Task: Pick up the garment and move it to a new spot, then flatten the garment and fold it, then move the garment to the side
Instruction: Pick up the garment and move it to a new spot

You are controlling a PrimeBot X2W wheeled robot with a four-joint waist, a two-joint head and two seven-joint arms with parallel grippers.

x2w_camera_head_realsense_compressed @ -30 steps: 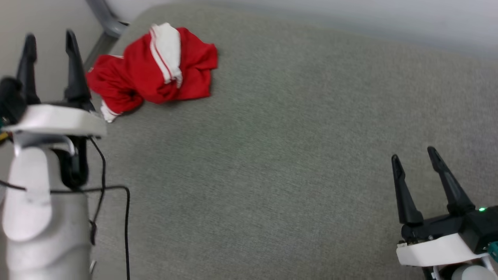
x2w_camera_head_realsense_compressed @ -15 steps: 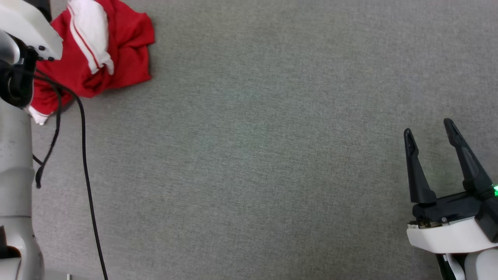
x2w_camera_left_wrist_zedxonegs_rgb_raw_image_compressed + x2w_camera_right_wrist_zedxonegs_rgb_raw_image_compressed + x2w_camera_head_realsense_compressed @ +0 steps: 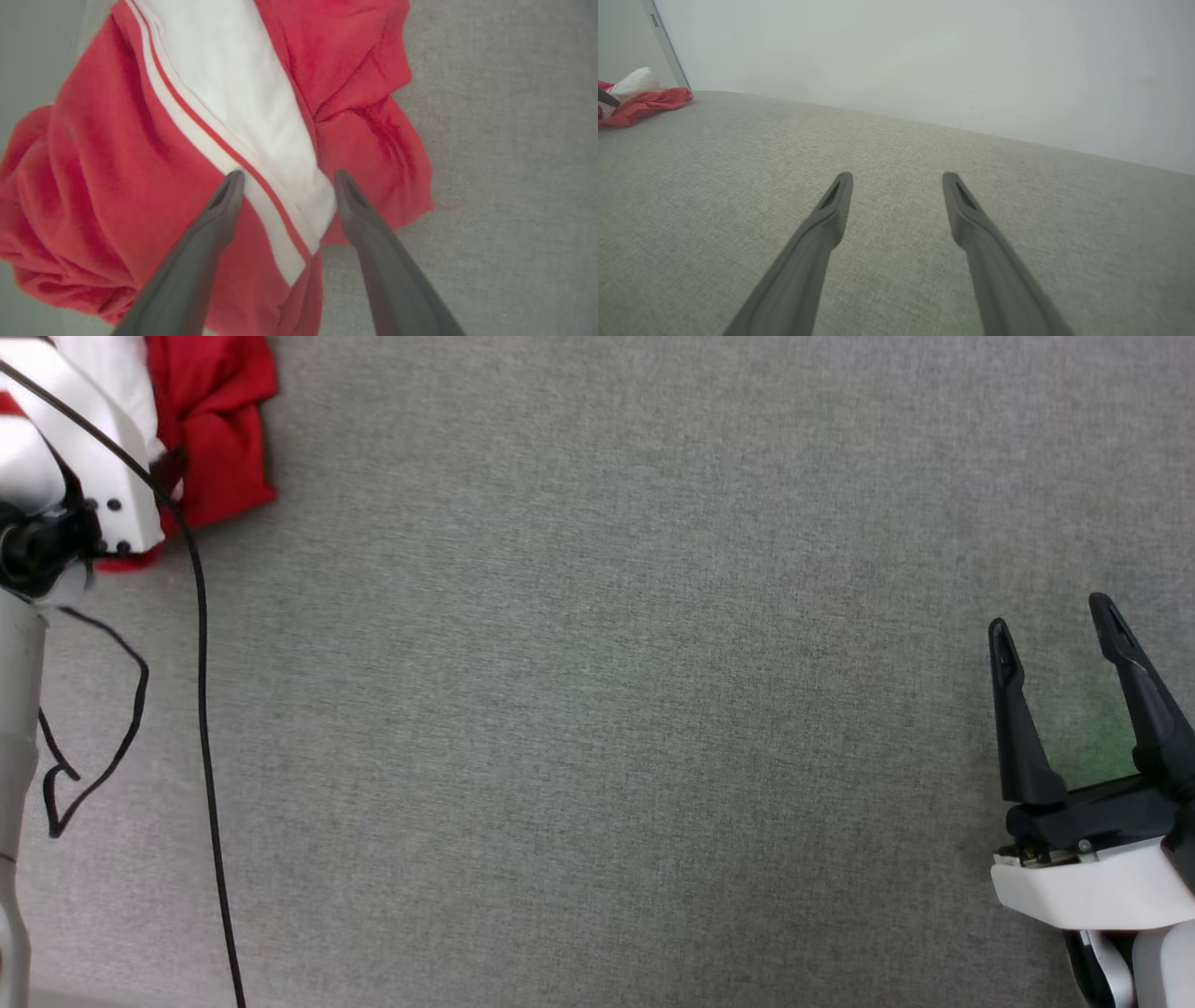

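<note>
Progress: basically zero so far, I'd say. Left gripper (image 3: 288,175) hangs with fingers spread just over the crumpled red jersey (image 3: 93,163), tips either side of its white striped sleeve, nothing pinched yet. Pickup, moving, flattening and folding all remain. Loose black cable (image 3: 201,709) dangles by that wrist, so maybe a snag risk. Right gripper (image 3: 1050,616) is spread wide and empty, well apart over the grey fabric surface (image 3: 597,709). Pale wall (image 3: 924,56) beyond.

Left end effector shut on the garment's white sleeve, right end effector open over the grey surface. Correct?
Not quite. The left end effector is open, not shut: the left wrist view shows its fingers spread either side of the white sleeve of the garment, nothing clamped. The right end effector is open over the grey surface, as you said.
</note>
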